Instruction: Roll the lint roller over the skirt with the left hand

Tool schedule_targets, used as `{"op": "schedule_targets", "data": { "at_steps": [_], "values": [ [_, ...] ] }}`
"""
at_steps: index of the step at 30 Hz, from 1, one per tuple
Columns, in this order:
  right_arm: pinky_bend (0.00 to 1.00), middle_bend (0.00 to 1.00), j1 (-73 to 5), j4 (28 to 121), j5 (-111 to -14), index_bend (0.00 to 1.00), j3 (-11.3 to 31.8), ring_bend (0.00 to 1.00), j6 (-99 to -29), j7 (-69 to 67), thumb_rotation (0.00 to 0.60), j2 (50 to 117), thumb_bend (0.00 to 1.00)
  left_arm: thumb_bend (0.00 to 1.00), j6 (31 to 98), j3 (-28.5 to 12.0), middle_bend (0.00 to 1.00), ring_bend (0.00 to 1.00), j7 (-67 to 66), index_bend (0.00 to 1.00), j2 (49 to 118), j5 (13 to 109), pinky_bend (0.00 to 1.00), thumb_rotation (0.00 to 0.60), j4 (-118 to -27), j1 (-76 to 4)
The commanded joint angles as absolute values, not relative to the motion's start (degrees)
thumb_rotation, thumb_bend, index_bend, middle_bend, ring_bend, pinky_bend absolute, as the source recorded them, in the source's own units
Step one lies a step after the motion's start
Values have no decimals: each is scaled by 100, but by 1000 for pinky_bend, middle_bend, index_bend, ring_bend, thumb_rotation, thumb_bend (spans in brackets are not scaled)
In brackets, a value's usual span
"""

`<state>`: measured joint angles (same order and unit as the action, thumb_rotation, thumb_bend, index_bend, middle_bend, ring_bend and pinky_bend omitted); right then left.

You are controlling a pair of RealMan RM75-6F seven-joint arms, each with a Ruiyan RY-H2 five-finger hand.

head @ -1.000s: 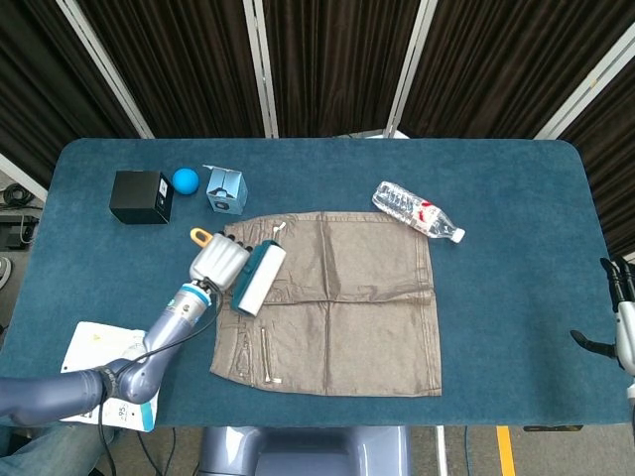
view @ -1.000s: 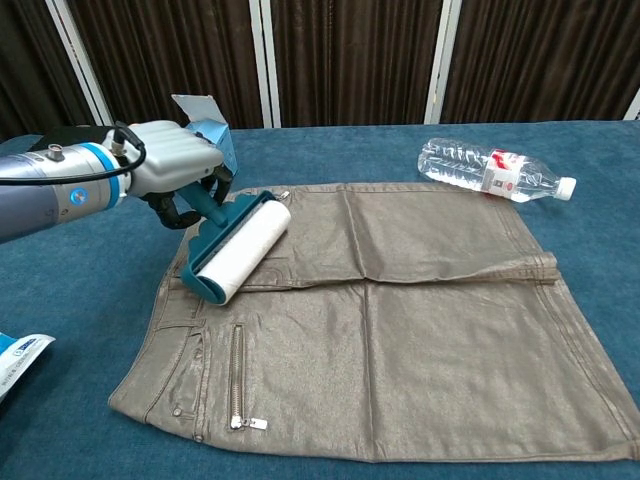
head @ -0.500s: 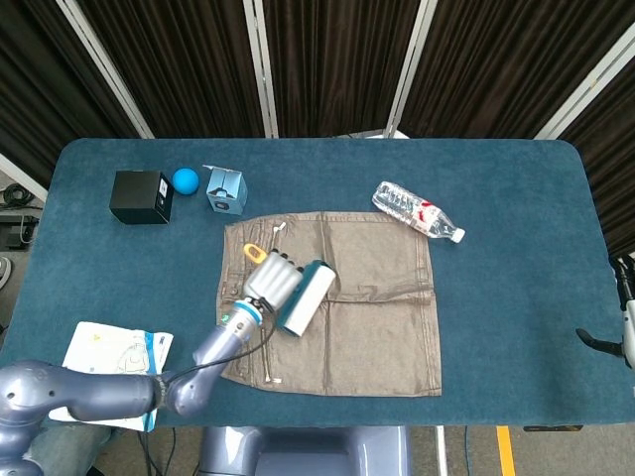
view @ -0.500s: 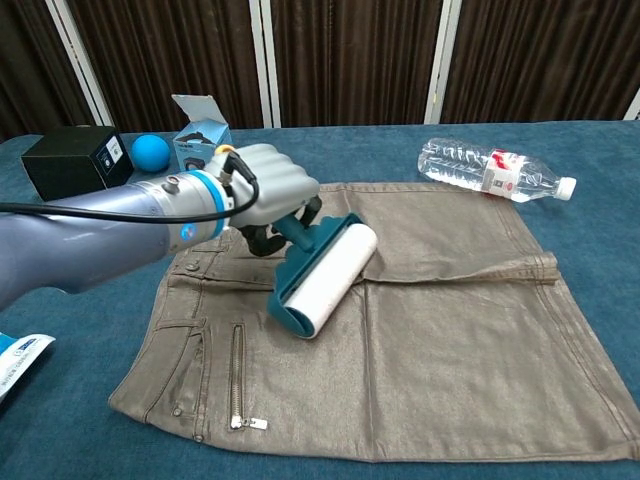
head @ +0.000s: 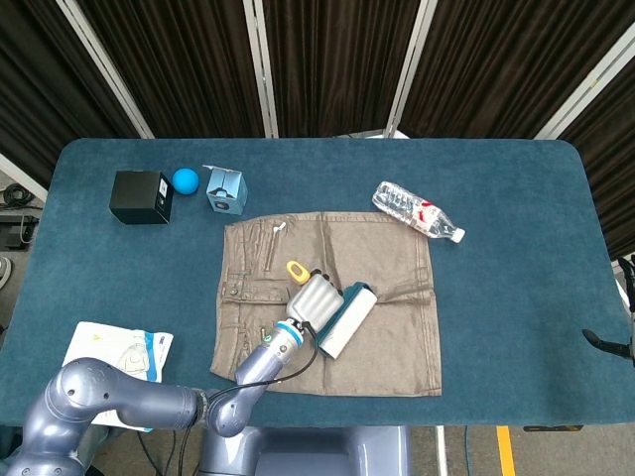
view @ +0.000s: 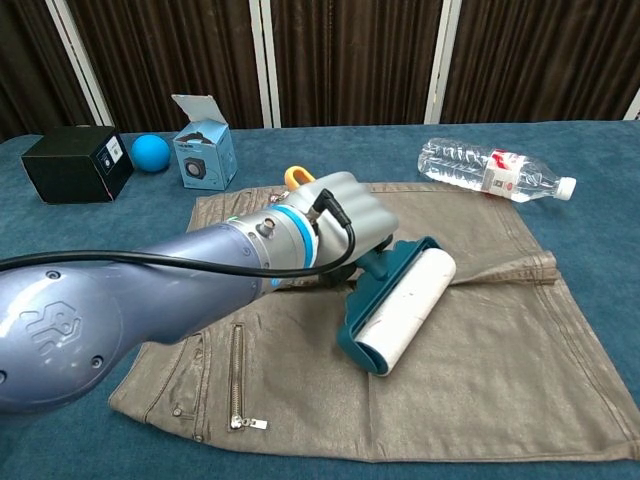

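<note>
A grey-brown skirt (head: 397,248) (view: 520,340) lies flat in the middle of the blue table. My left hand (head: 312,297) (view: 345,210) grips the teal handle of the lint roller (head: 347,319) (view: 400,310). The roller's white drum rests on the skirt near its centre, lying slantwise. My left forearm crosses the skirt's left half and hides part of it. Of my right hand (head: 625,307) only a sliver shows at the far right edge of the head view, off the table.
A clear plastic water bottle (head: 417,210) (view: 492,170) lies beyond the skirt's far right corner. A black box (head: 140,196) (view: 78,163), a blue ball (head: 186,179) (view: 151,153) and a small blue carton (head: 226,189) (view: 204,152) stand at the far left. A white packet (head: 109,362) lies at the near left.
My left hand has carried the lint roller across the skirt from its left waistband edge to its centre, moving right and toward the near edge.
</note>
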<state>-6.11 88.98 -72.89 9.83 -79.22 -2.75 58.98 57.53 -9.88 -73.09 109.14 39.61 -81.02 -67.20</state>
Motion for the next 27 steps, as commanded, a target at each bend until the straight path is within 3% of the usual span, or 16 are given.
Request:
{"op": "schedule_targets", "data": {
  "at_steps": [1, 15, 27],
  "values": [
    [0, 0, -607, 8902, -7298, 0, 979, 0, -7929, -272, 600, 5896, 0, 771, 5796, -916, 520, 436, -7376, 708, 10852, 3845, 475, 600, -8084, -6734],
    [0, 0, -636, 8963, -7323, 0, 958, 0, -7926, -86, 600, 5943, 0, 778, 5782, -310, 520, 436, -6964, 709, 9549, 3616, 475, 600, -7963, -6214],
    [0, 0, -686, 9037, -7404, 0, 916, 0, -7926, 144, 600, 6007, 0, 775, 5570, -74, 520, 436, -6499, 710, 9146, 3554, 475, 600, -7672, -5899]
  ]
}}
